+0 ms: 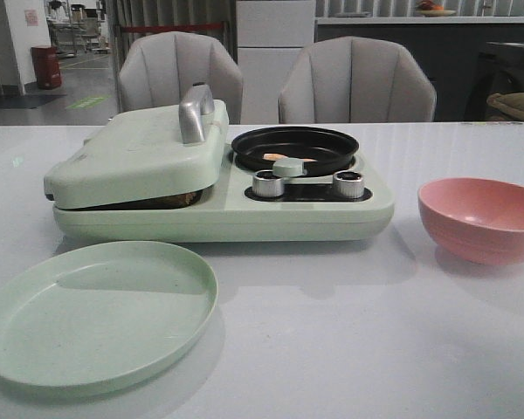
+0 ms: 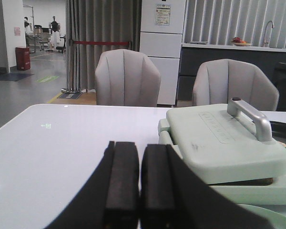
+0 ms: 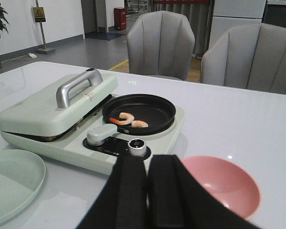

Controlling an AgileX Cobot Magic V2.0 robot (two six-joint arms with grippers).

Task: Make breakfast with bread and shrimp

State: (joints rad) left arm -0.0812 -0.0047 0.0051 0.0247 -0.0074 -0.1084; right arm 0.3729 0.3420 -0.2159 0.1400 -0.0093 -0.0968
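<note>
The pale green breakfast maker (image 1: 244,218) stands mid-table with its lid (image 1: 131,157) down. A thin brown edge of bread (image 1: 170,200) shows in the gap under the lid; the rest is hidden. It also shows in the left wrist view (image 2: 257,182). Two small curled orange-pink shrimp (image 3: 126,117) lie in the black pan (image 3: 152,107) on the maker's right half, barely seen in the front view (image 1: 275,157). My left gripper (image 2: 139,148) is shut and empty, well above the table to the left of the maker. My right gripper (image 3: 148,160) is shut and empty, in front of the maker's knobs.
A pale green plate (image 1: 96,314) lies at the front left. A pink bowl (image 1: 482,218) stands to the right of the maker, close beside my right gripper (image 3: 224,183). The lid has a silver handle (image 1: 195,109). Two knobs (image 1: 268,183) face the front. Two chairs stand behind the table.
</note>
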